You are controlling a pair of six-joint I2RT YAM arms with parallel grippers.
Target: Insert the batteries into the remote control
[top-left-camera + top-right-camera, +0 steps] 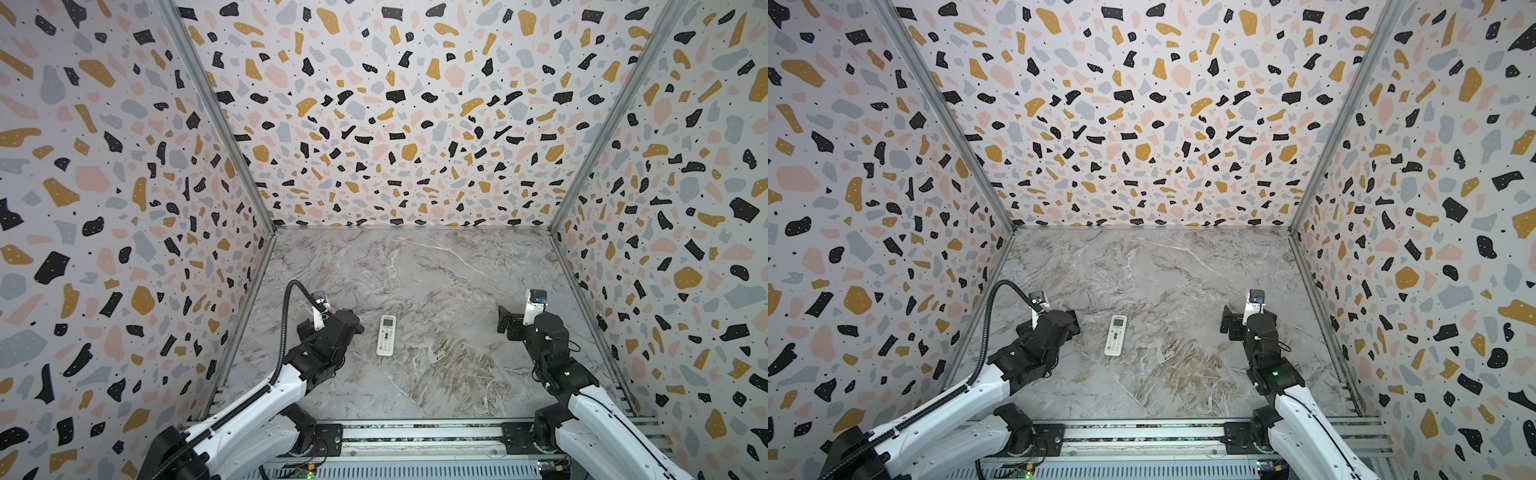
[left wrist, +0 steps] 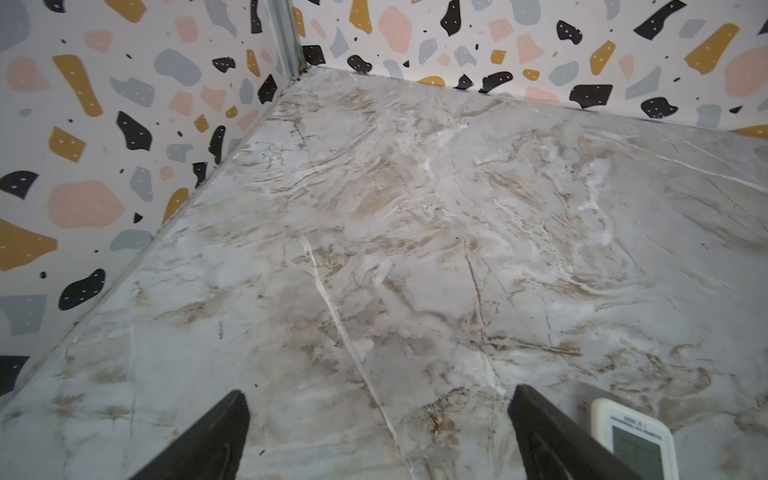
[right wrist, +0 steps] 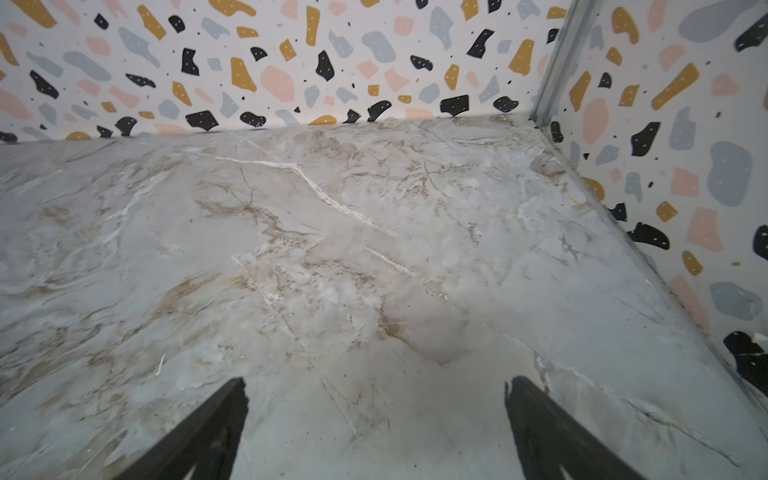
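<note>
Both end effectors spread wide and empty, with the remote control lying between the arms.

The remote control (image 1: 386, 335) lies flat and screen-up on the marble surface (image 1: 436, 266), towards the front rail (image 1: 415, 434) and much closer to the left arm than the right. The left end effector (image 2: 378, 415) hovers over bare marble, fingers fully apart with nothing between them. In the left wrist view the remote's screen end shows just beside one finger (image 2: 548, 432). The right end effector (image 3: 374, 399) is just as wide and grips nothing. It sits well apart from the remote, near the right wall (image 1: 665, 249). Beyond both arms, open marble runs to the back wall (image 1: 415, 124) and the metal corner posts (image 3: 557, 62).
</note>
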